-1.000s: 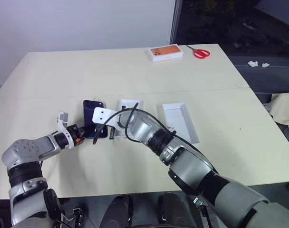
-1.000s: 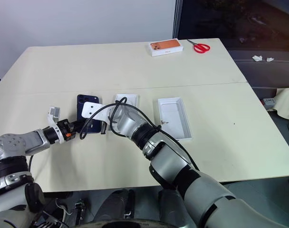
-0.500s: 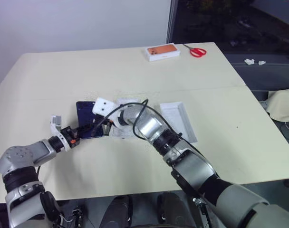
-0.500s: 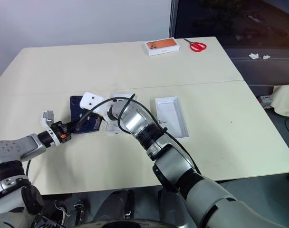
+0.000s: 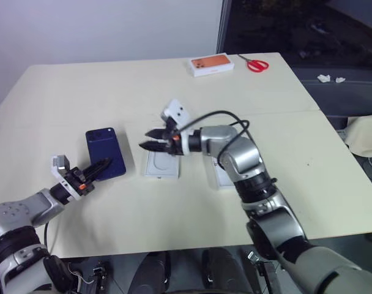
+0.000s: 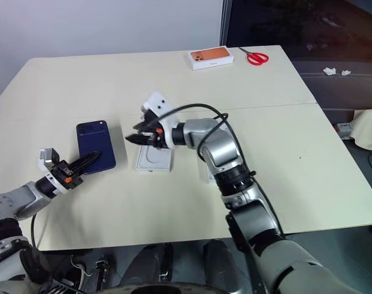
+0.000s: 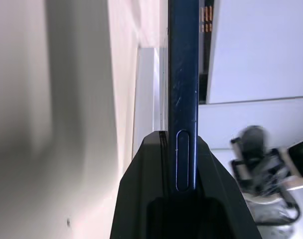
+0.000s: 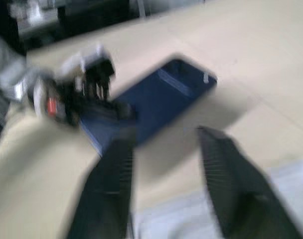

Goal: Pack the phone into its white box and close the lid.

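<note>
Nearest the robot: the left gripper (image 5: pixel 102 166) is pressed together on the left long edge of the phone (image 5: pixel 104 147). The left wrist view confirms this, with the phone's thin side seated between the black fingers (image 7: pixel 151 169). The phone lies low and nearly flat over the table (image 5: pixel 82 92), glossy back up and camera cluster at the far end. Whether its far end rests on the surface cannot be told.

Middle: a white tray (image 5: pixel 161 166) with an oval recess lies flat just right of the phone. The right gripper (image 5: pixel 150 139) hovers above it, fingers spread and empty, pointing toward the phone. Behind the right forearm a sliver of the white lid (image 5: pixel 221 178) shows; most of it is hidden.

Far edge: an orange-topped box (image 5: pixel 212 65) and red scissors (image 5: pixel 257 65), not part of the job.

Judged step: holding the phone while the right arm moves over the tray.

- The edge pinch is narrow, so the phone should be kept level and moved slowly to avoid swinging.
- The right arm should clear the box before the phone arrives.
- The tray is the box's base, and the phone should go into it.
- The phone's long side should line up with the box rim, one end going in first.
</note>
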`<state>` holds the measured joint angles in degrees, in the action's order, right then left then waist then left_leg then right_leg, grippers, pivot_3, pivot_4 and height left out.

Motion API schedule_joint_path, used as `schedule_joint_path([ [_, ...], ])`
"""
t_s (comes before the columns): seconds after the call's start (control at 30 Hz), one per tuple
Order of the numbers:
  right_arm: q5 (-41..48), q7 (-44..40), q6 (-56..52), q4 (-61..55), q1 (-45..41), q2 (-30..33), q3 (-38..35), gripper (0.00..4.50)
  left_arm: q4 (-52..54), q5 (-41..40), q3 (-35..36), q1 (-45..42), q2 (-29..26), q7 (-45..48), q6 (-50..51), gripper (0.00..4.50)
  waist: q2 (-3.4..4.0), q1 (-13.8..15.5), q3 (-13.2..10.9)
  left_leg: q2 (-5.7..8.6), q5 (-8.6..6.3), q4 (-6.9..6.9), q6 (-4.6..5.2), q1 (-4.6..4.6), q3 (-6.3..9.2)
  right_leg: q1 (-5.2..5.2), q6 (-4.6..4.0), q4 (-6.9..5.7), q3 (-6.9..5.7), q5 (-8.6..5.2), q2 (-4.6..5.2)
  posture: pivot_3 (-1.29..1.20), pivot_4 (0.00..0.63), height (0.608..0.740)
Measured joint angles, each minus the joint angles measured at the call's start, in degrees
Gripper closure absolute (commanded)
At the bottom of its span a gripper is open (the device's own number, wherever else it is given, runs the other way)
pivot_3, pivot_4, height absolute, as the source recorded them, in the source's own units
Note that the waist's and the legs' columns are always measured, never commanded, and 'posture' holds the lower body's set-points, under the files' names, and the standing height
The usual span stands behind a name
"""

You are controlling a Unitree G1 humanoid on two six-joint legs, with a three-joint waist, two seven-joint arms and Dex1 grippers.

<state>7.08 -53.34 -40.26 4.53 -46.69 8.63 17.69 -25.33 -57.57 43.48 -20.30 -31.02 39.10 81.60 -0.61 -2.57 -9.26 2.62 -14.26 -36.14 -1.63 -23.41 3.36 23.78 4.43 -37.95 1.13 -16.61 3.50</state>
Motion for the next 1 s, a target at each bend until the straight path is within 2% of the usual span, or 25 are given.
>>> schedule_joint_path([
  [0.03,-0.39,-1.11,0.26,-1.57,0.99,2.01,2.28,0.39,0.38,0.00,-0.10,0.25,-0.20,0.28,0.03,4.50,-0.02,-0.02,-0.01,0.00,0.00,-0.01,0.00,0.00,0.00,0.00,0.00,0.00,0.00,0.00,0.00,0.00,0.150,0.740],
  [0.23,-3.61,-1.50,2.07,-2.50,3.88,3.54,11.22,0.39,0.80,-0.01,-0.75,-0.50,-1.26,0.73,-0.73,4.50,-0.08,0.01,-0.05,-0.08,0.05,-0.01,-0.08,0.01,0.01,0.02,0.00,-0.03,-0.03,0.00,-0.06,0.00,0.150,0.740],
  [0.47,-6.82,0.65,4.14,2.70,3.23,2.68,13.79,0.39,0.83,-0.01,-2.14,-0.60,-1.63,0.74,-1.27,4.50,-0.22,0.11,-0.10,-0.08,0.05,-0.03,-0.07,0.01,0.02,-0.02,0.00,-0.01,-0.03,0.00,-0.06,0.00,0.150,0.740],
  [0.57,-7.56,0.58,5.23,3.88,3.03,3.26,13.88,1.15,1.69,-0.01,-2.21,-0.27,-1.49,0.70,-1.36,4.50,-0.30,0.11,-0.14,-0.08,0.05,-0.03,-0.07,0.00,0.02,-0.02,0.00,-0.01,-0.03,0.00,-0.06,0.00,0.150,0.740],
  [0.7,-8.54,0.01,6.13,4.73,2.99,3.98,13.88,3.13,3.12,-0.08,-2.23,-0.03,-1.01,0.49,-1.43,4.50,-0.32,0.07,-0.15,-0.08,0.05,-0.02,-0.07,0.01,0.01,-0.01,0.00,-0.01,-0.03,0.00,-0.06,0.00,0.150,0.740],
  [1.0,-9.11,-0.87,6.77,4.70,2.89,3.94,13.86,3.13,3.51,-0.47,-2.31,-0.05,-0.87,0.17,-1.02,4.50,-0.34,0.07,-0.14,-0.08,0.05,-0.03,-0.07,0.01,0.01,-0.02,0.00,-0.02,-0.04,0.00,-0.07,0.00,0.150,0.740],
])
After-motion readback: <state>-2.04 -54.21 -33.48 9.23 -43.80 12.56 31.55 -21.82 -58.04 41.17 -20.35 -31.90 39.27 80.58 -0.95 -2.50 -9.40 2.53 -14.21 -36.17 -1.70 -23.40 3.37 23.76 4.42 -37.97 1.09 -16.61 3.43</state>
